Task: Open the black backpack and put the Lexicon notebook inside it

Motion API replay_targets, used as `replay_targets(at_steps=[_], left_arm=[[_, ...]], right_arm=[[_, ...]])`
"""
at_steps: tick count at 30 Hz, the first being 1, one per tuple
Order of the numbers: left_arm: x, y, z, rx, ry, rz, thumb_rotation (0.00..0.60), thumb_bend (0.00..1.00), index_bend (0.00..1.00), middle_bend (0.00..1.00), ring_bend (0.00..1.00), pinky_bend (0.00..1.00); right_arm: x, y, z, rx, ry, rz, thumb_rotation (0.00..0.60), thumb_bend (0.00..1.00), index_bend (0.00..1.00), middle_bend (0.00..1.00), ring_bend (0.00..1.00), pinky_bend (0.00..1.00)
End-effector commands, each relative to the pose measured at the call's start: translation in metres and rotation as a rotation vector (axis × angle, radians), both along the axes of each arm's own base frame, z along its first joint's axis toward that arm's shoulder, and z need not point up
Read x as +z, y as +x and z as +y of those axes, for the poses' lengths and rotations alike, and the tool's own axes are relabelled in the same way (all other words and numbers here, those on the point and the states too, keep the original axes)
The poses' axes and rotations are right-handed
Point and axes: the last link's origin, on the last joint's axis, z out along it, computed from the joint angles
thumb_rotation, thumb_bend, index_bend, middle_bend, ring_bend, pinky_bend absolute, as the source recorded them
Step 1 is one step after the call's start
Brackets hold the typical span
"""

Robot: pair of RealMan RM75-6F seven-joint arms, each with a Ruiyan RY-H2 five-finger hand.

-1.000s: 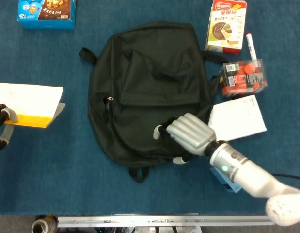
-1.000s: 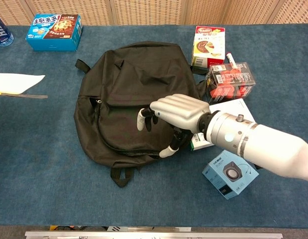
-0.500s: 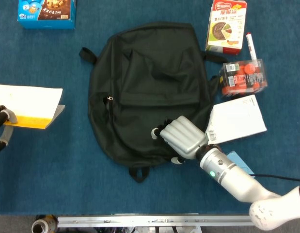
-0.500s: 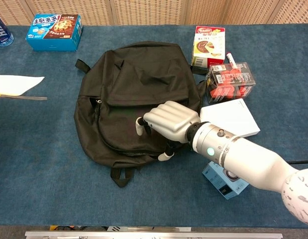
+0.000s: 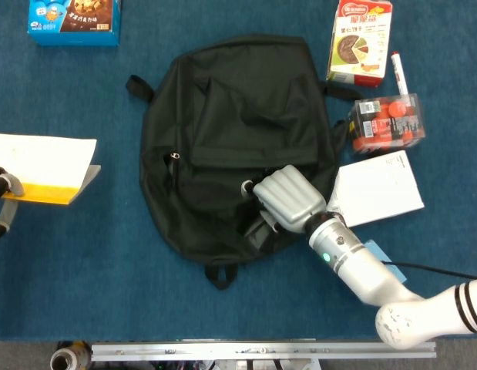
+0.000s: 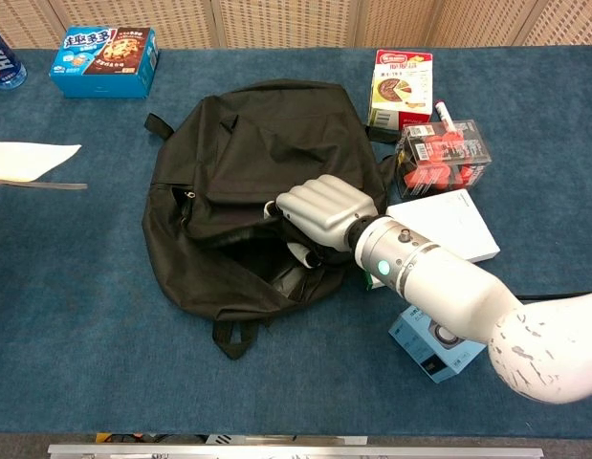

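The blue worktop carries the black backpack, which lies flat at its middle with its lower front now gaping: a dark opening shows near the bottom edge, so the step in hand looks like the opening of the bag, partly done. The right hand rests on that part of the backpack with its fingers curled down at the lip of the opening; it seems to grip the fabric there, though neither view shows just what the fingertips pinch. At the far left edge the left hand holds up the notebook, white with a yellow underside, presumably the Lexicon one, though no title can be read; it is well apart from the bag. Only a sliver of the left hand shows in the head view, holding the notebook's near corner. A white booklet lies just beside the right wrist. The next move, as I judge it, calls for widening the opening and holding it agape while the left arm brings the notebook across.
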Motion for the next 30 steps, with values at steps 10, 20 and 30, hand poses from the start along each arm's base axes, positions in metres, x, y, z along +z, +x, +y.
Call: replay_targets(at_steps=[10, 20, 30], left_arm=[[0.007, 0.003, 0.009, -0.016, -0.001, -0.027, 0.6, 0.37, 0.62, 0.59, 0.51, 0.55], [0.012, 0.019, 0.012, -0.082, -0.052, -0.096, 0.6, 0.37, 0.62, 0.59, 0.51, 0.55], [0.004, 0.041, 0.018, -0.199, -0.139, -0.139, 0.6, 0.37, 0.62, 0.59, 0.51, 0.55]], right_arm=[[0.015, 0.012, -0.033, -0.068, -0.097, -0.111, 0.6, 0.74, 0.55, 0.53, 0.52, 0.73], [0.044, 0.022, -0.072, -0.128, -0.218, -0.244, 0.6, 0.76, 0.57, 0.55, 0.55, 0.76], [0.053, 0.039, -0.094, -0.157, -0.302, -0.326, 0.6, 0.74, 0.57, 0.55, 0.55, 0.76]])
